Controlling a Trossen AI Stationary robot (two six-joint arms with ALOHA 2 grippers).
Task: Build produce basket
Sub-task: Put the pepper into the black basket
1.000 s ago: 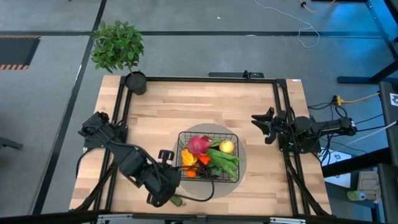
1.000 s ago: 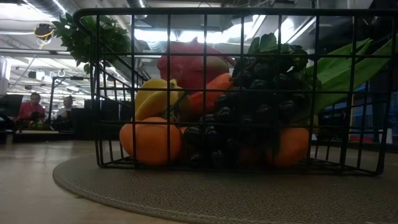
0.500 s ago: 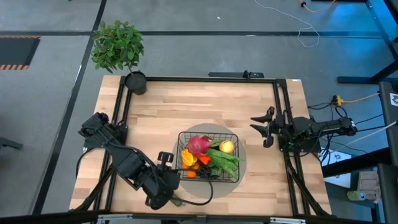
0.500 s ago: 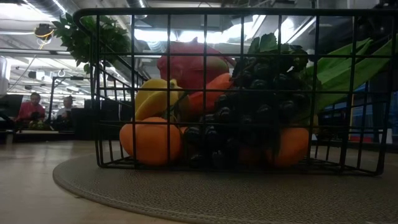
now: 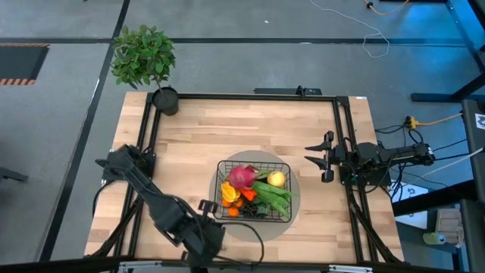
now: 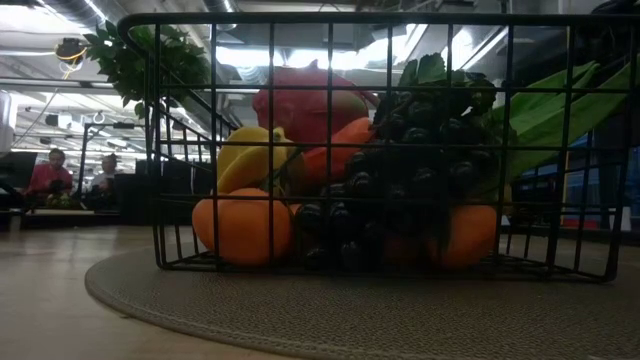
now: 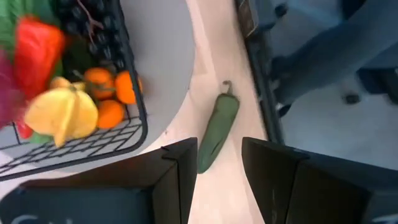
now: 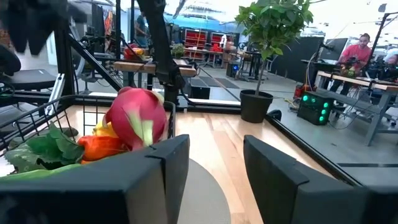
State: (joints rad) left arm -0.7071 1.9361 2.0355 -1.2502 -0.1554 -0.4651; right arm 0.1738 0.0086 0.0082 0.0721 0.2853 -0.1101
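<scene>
While basket [image 5: 255,190] on mat holds most produce, cucumber [image 7: 217,130] lies loose on bench by front edge. Left gripper [image 7: 211,165] over it, fingers spread. Light, stiff, smooth; pinch mid-body. Right gripper [image 5: 324,157] idle, fingers spread.

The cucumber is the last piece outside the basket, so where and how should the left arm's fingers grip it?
Judging from the left wrist view, grip the cucumber at mid-body from above, fingers astride its width. It lies flat and long on bare table beside the basket.
</scene>
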